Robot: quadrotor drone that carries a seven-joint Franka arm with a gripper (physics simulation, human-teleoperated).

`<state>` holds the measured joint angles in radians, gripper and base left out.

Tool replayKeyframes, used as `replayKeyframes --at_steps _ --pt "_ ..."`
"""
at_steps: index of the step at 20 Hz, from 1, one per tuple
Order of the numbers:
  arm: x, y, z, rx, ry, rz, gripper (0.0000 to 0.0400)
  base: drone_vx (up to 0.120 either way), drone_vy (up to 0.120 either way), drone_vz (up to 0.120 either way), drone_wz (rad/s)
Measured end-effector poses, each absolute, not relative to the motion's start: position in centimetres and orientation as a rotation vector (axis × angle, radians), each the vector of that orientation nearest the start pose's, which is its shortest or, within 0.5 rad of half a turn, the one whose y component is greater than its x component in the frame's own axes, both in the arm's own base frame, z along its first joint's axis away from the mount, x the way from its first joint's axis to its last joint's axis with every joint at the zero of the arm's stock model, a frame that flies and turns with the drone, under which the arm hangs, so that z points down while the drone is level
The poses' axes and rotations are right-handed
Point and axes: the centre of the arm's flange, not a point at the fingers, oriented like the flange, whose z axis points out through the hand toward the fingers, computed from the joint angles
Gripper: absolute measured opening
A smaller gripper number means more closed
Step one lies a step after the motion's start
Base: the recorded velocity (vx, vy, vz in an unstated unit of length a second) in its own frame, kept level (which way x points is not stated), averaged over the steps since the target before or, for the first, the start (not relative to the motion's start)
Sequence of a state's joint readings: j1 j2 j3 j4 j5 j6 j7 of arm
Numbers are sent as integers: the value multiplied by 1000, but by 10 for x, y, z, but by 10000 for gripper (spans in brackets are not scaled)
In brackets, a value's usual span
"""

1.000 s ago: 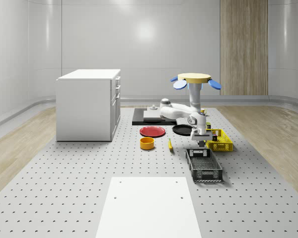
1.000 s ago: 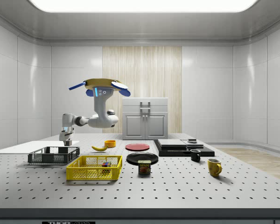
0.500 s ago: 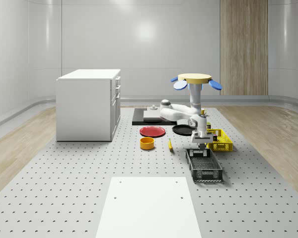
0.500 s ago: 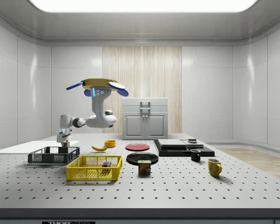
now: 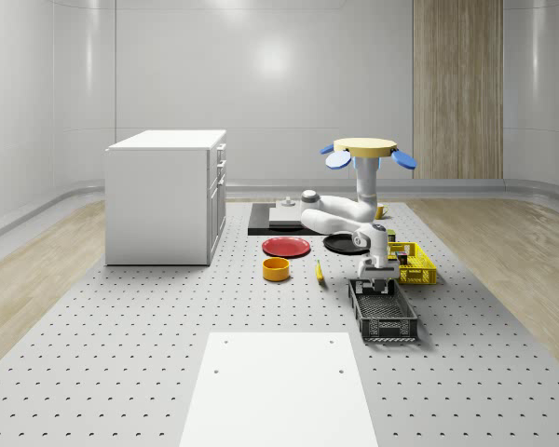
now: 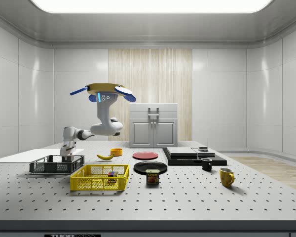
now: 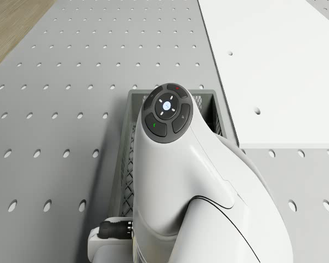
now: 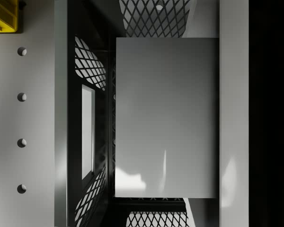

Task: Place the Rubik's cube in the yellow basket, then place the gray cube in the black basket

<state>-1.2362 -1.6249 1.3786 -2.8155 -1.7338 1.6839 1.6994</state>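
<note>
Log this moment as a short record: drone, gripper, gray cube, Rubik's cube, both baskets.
drone: airborne, beyond the yellow basket in the side view
gripper: lowered into the black basket's end nearest the yellow basket
gray cube: between the fingers, inside the black basket
Rubik's cube: inside the yellow basket
yellow basket: on the table, beside the black basket
black basket: on the table, next to the white panel
task stage: second placement, cube not yet seen released

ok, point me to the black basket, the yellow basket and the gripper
black basket [image 5: 388, 326], whole-scene view, near-end mesh wall
yellow basket [image 6: 95, 184], side view, front mesh wall
gripper [image 5: 374, 285], whole-scene view, fingertip end over the black basket
</note>
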Motion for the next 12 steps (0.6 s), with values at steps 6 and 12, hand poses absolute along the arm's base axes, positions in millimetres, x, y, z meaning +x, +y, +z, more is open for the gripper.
replayKeyframes --at_steps 6,12 --pt "323 4 521 1 -2 786 251 0 0 0 0" --pt "325 11 542 12 -11 754 251 0 0 0 0"
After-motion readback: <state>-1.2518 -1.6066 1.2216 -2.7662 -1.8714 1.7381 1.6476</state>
